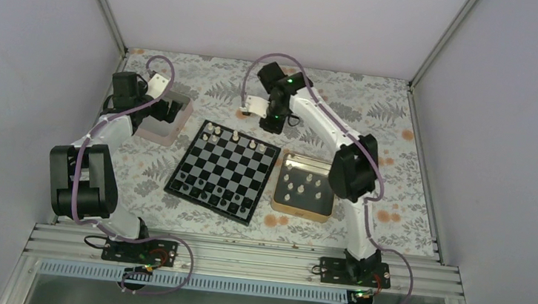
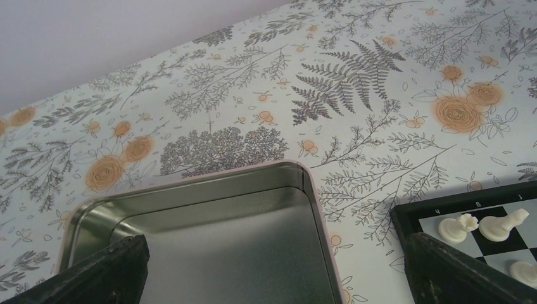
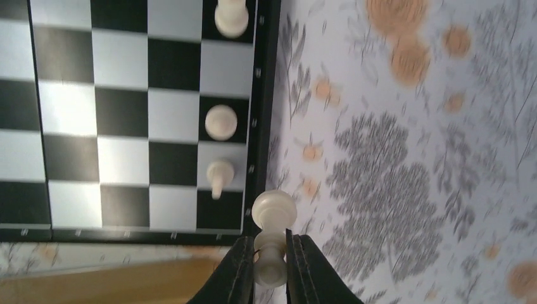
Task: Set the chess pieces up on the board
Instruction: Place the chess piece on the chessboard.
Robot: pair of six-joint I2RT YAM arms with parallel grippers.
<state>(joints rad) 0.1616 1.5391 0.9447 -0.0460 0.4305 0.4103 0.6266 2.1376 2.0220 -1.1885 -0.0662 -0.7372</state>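
Note:
The board [image 1: 226, 169] lies in the middle of the table, with a few cream chess pieces [image 1: 235, 135] on its far rows and small dark ones on its near rows. My right gripper [image 1: 272, 126] hangs just beyond the board's far right corner. In the right wrist view it [image 3: 269, 244] is shut on a cream pawn [image 3: 273, 209], held beside the board's edge [image 3: 259, 95]; more cream pieces [image 3: 221, 121] stand in the edge column. My left gripper [image 2: 278, 272] is open over the pinkish silver tin [image 2: 190, 183], with nothing between its fingers [image 2: 120, 266].
A gold tin [image 1: 282, 198] right of the board holds several more cream pieces [image 1: 300, 188]. The pinkish tin [image 1: 150, 133] sits at the board's far left. Two cream pieces [image 2: 503, 223] lie at the board corner [image 2: 411, 215]. Grey walls enclose the floral table.

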